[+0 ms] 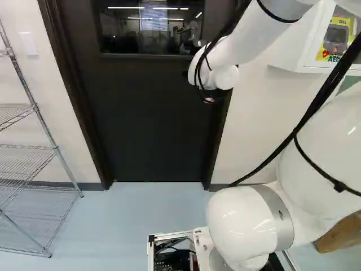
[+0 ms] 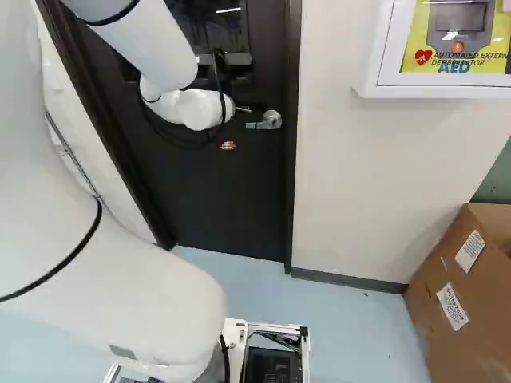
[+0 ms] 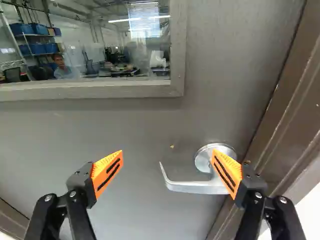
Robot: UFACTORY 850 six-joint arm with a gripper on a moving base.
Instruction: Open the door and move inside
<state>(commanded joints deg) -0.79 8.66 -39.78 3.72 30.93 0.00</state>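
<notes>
Since a lever needs fingers around or over it before it can be turned, we had the gripper (image 3: 167,155) spread wide, pinching nothing, in front of the shut door (image 3: 135,127). With twelve o'clock as up the door, the handle (image 3: 197,187) swept from three to five o'clock of the fingers' gap, its free end reaching in between them. One finger covered part of its round base, and we couldn't tell whether they touched. We probably needed a small shift toward four o'clock before pressing down. The door frame (image 3: 295,110) ran close by at two o'clock, so the hinges were likely toward nine; the window (image 3: 85,90) sat at eleven.

Only the wrist view gave us that spread. The right base view showed the handle at three o'clock of the arm's (image 2: 148,48) end; the left base view lost it behind the arm, but showed far more of the wire shelf (image 1: 55,148), at eight o'clock.
</notes>
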